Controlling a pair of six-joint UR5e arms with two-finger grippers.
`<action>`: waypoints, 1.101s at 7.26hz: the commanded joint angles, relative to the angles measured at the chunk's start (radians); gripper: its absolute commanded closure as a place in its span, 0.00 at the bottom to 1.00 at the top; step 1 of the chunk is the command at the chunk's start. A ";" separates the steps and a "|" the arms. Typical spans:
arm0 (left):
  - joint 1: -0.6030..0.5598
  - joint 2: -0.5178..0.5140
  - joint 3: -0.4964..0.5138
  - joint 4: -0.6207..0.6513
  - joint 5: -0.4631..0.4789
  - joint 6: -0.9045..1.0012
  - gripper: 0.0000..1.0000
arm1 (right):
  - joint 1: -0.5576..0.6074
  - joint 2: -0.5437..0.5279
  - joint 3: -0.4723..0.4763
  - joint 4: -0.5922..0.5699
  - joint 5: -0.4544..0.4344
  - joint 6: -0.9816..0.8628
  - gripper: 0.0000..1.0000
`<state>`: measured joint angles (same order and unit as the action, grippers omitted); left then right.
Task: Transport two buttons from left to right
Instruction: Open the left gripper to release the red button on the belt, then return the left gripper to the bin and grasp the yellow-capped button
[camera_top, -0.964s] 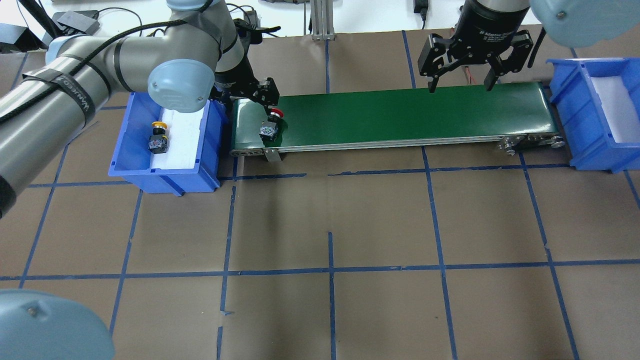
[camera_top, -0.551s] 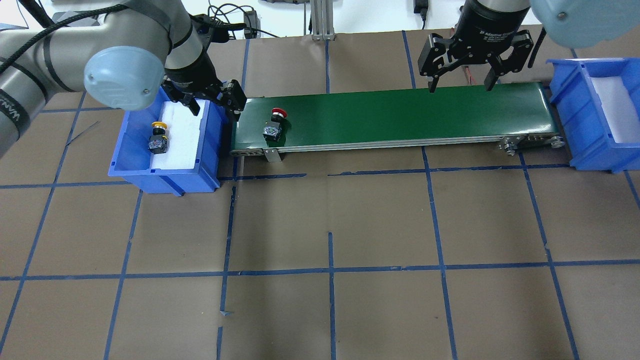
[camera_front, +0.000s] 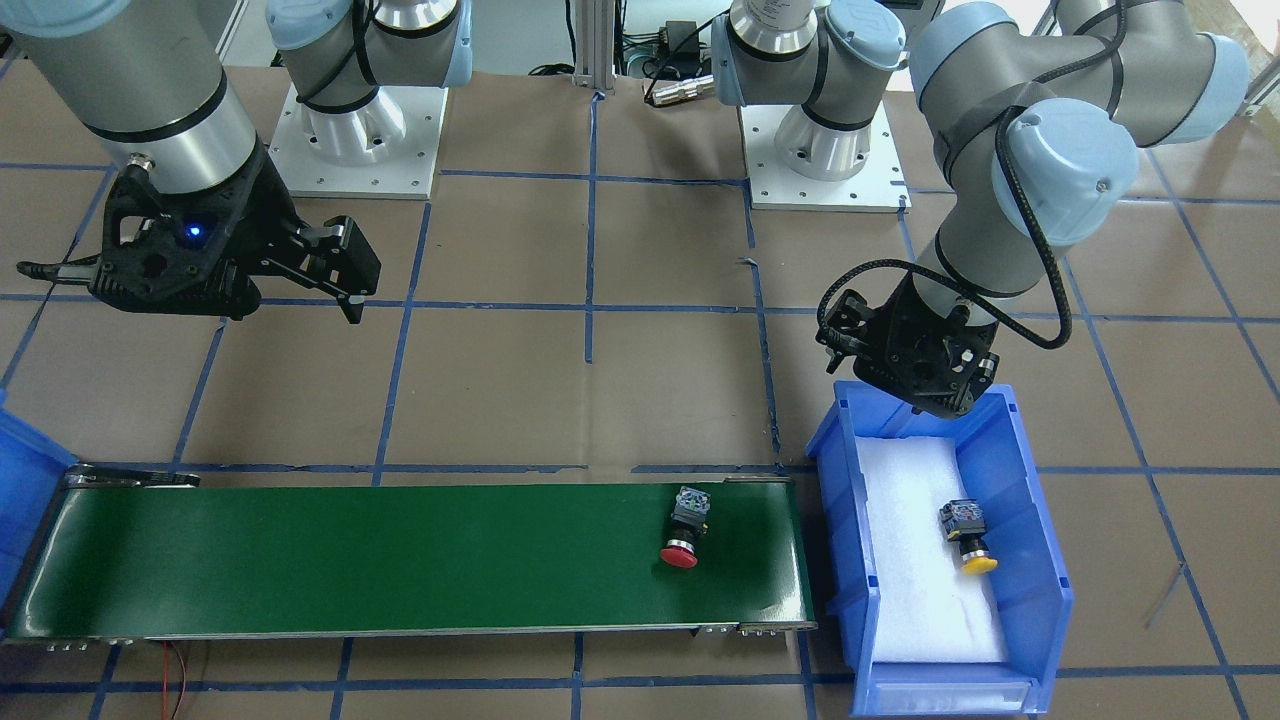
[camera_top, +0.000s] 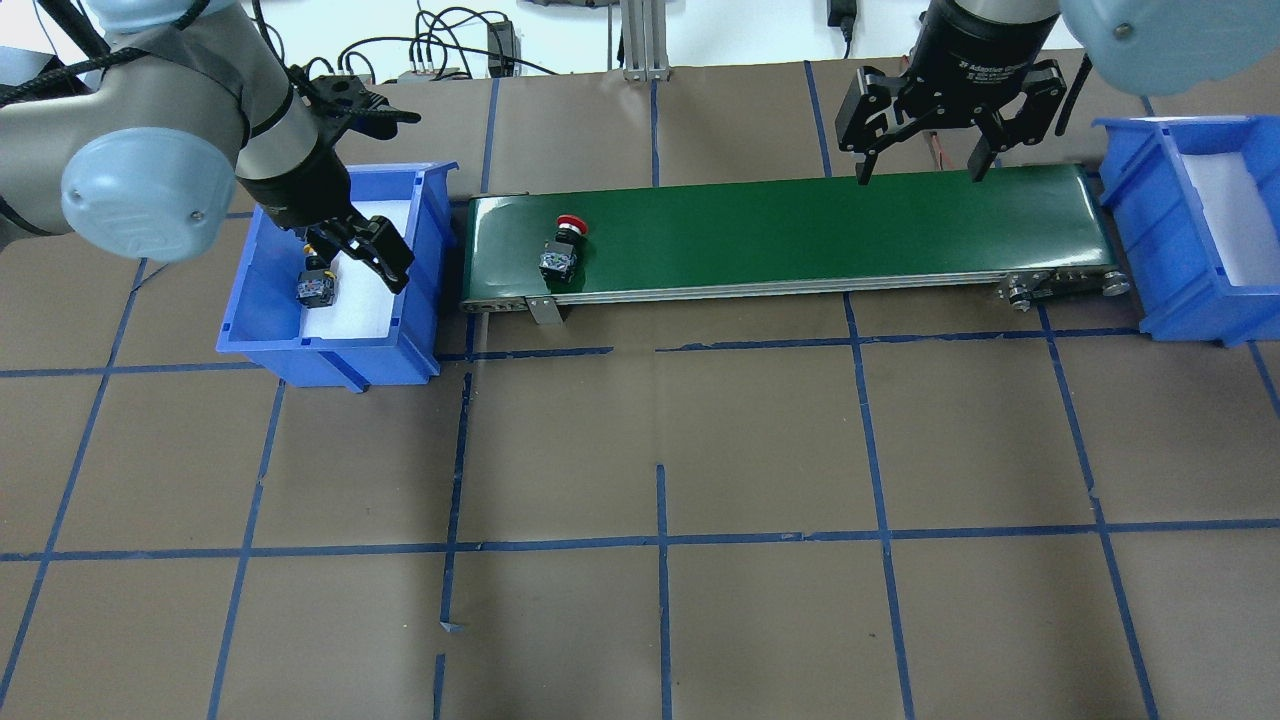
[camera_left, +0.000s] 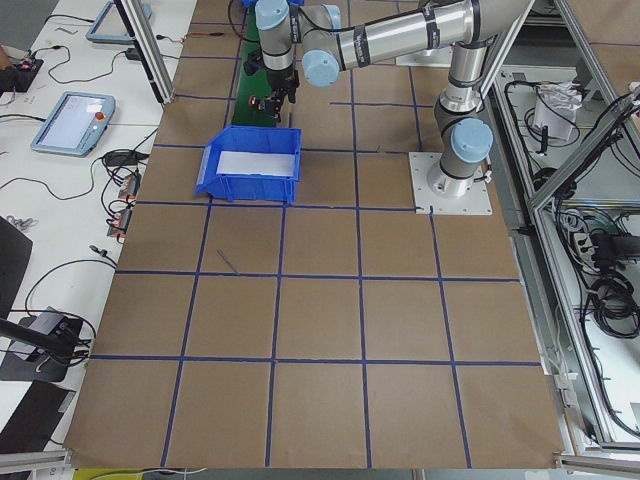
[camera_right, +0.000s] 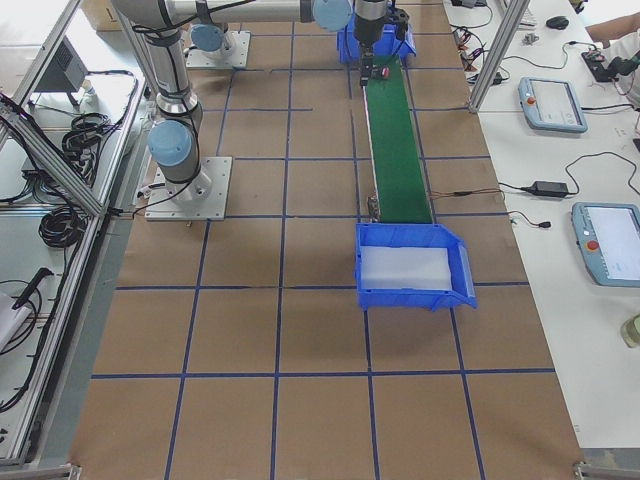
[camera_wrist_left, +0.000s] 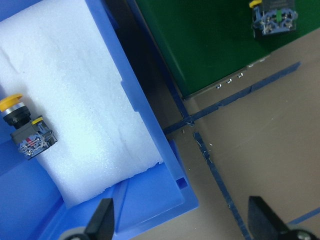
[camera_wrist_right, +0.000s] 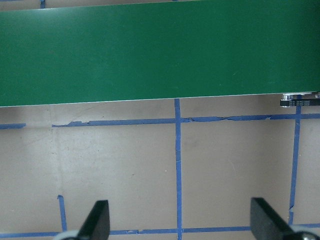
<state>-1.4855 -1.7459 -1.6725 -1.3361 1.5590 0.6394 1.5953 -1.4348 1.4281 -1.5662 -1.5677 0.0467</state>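
**Red button (camera_top: 562, 245) sitting on the belt, yellow one in the left bin**

Green conveyor belt (camera_top: 800, 235) is carrying the red button near its left-bin end. The button is lying on its side, cap pointing away from the robot and grey block body toward the belt's near edge. Nothing is touching it.

Yellow button (camera_front: 965, 535) is lying on its side on the white foam pad (camera_front: 910, 560) inside the left blue bin (camera_top: 330, 355).

Left gripper (camera_top: 355, 258) is hovering over that bin, to one side of the yellow button. Its jaws are spread wide and holding nothing. In the left wrist view the button is sitting off to one side, not between the fingers.

Right gripper (camera_top: 920, 178) is hanging over the counter on the robot's side of the belt, near its right end. Its jaws are also spread wide and empty.

Right blue bin (camera_top: 1165, 270) is standing just past the belt's right end. Only its white liner is showing.

Belt and both bins are resting on the brown counter (camera_top: 660, 600), which is gridded with blue tape.
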 joint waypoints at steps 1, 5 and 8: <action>0.045 -0.023 0.004 0.011 0.001 0.162 0.06 | 0.000 0.001 0.000 0.000 0.000 0.001 0.00; 0.082 -0.136 0.086 0.017 0.001 0.469 0.04 | 0.000 0.001 0.000 0.000 0.000 -0.001 0.00; 0.083 -0.187 0.088 0.047 0.108 0.771 0.05 | 0.000 0.000 0.000 0.002 0.000 -0.001 0.00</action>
<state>-1.4025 -1.9078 -1.5859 -1.3014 1.6323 1.2905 1.5953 -1.4347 1.4281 -1.5648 -1.5677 0.0466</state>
